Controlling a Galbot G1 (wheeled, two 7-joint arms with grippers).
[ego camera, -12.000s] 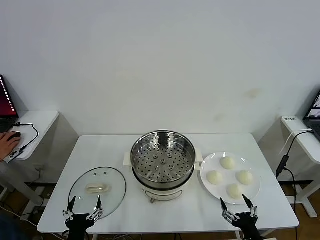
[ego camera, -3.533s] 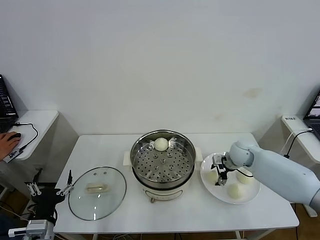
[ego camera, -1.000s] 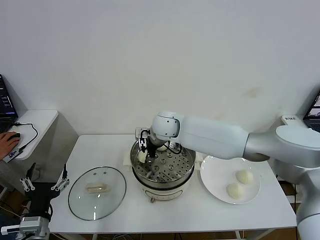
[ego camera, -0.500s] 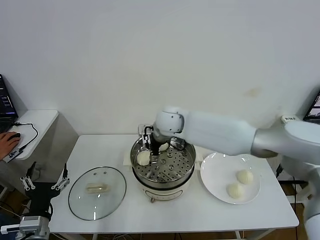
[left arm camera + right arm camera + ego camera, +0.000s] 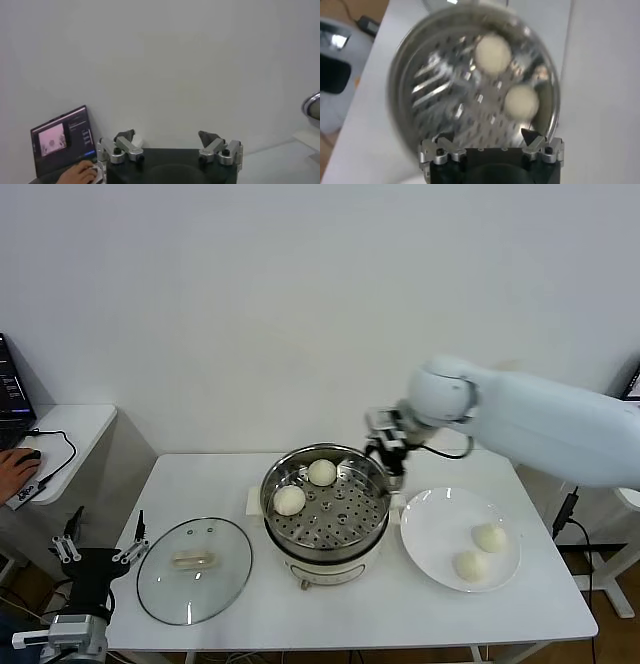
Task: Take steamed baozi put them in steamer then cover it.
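Baozi are split between two places: two buns point(image 5: 304, 485) lie on the perforated tray of the steamer point(image 5: 325, 502), two more point(image 5: 480, 550) wait on the white plate point(image 5: 432, 529) to its right. The right gripper point(image 5: 385, 446), jaws spread and empty, is held above the steamer's far right rim, so the plate buns lie nearer the robot and to the right of it. The left gripper point(image 5: 98, 545), also spread and empty, is parked off the table's left edge beside the glass lid point(image 5: 194, 569).
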